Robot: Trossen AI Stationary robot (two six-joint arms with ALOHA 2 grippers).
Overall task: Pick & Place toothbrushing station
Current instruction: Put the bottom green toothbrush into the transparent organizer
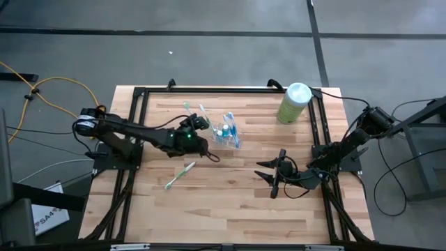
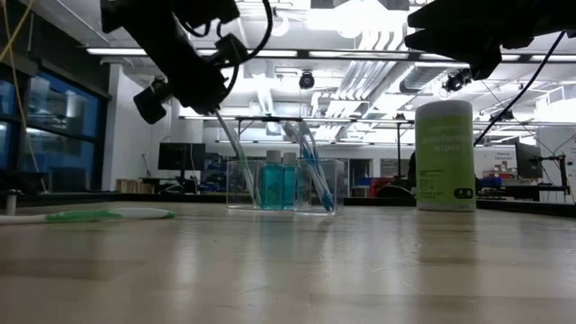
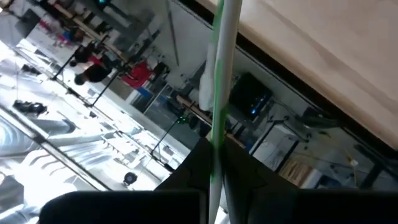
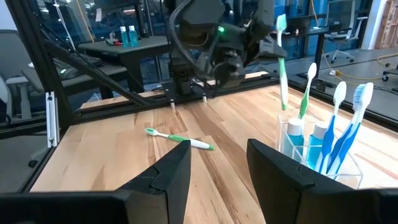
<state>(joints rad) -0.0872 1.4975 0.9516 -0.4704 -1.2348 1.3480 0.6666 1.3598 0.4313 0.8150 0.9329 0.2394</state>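
1. Worktop of pale wood planks sits in a black frame on a grey floor; the low view looks past it into a bright hall with ceiling lights, monitors and desks.
2. Left arm reaches in from the worktop's left side, its left end effector raised just beside the clear cup. It is clenched on a green-white toothbrush, held nearly upright with the head up and the lower end over the cup's rim.
3. Right arm rests at the worktop's right side, right end effector raised over bare wood with fingers spread and holding nothing, well apart from the cup.
4. Pale green canister with a white top stands upright near the far right corner, apart from everything else.
5. Cup stands near the worktop's middle, toward the far edge. Inside it are two small white-capped bottles of blue liquid, blue-white toothbrushes leaning heads up and another green-white brush.
6. Second green-white toothbrush lies flat on the wood, nearer the front, left of centre.
7. From the left wrist the held brush shows only as a blurred shaft between dark fingers.
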